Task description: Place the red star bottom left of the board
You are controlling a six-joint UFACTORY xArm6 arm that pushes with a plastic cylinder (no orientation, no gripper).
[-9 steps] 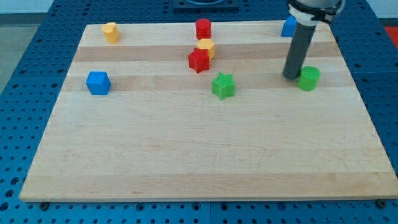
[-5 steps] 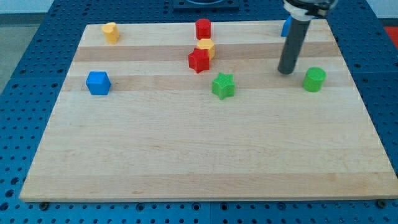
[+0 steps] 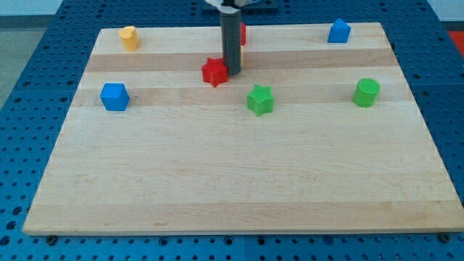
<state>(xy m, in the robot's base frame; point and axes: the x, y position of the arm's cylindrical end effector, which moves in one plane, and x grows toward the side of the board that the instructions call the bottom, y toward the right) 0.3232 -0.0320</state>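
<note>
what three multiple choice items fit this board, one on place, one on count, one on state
1. Where is my tip relative to the red star?
A. against its view-right side
B. at its view-left
C. far below it

2. How many green blocks show?
A. one
B. two
C. three

3. Where does the red star lie?
A. at the bottom-left corner
B. in the board's upper half
C. off the board

Answers: 1 A, the rod's end meets the star's view-right edge. 2 B, a green star and a green cylinder. 3 B, it lies near the top centre, far from the bottom left.
</note>
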